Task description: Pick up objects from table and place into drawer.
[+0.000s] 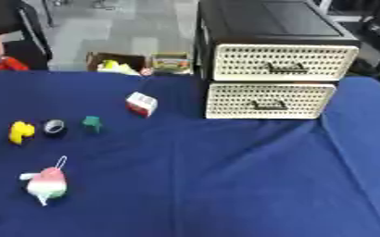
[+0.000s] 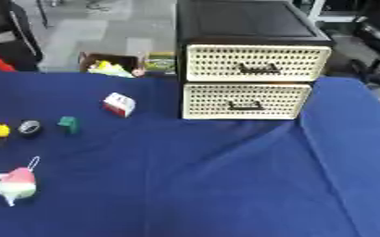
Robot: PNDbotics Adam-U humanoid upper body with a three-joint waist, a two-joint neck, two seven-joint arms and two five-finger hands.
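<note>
Five small things on the blue desk [image 1: 225, 185], none in a drawer yet. No robot hand in either view, so no telling if open or shut. Both drawers shut: top drawer [image 1: 284, 62], bottom drawer [image 1: 268, 100], at 1 o'clock. Likely still the very start. Next, probably: pull one drawer open, then grab a toy.

At 9 o'clock, in a row: yellow toy [image 1: 20, 131], round grey thing [image 1: 54, 127], green piece [image 1: 92, 123]. Red and white box [image 1: 141, 103] at 11 o'clock. Pink and green toy [image 1: 47, 184] at 8 o'clock, long way running 7 to 1, loop toward 1.
</note>
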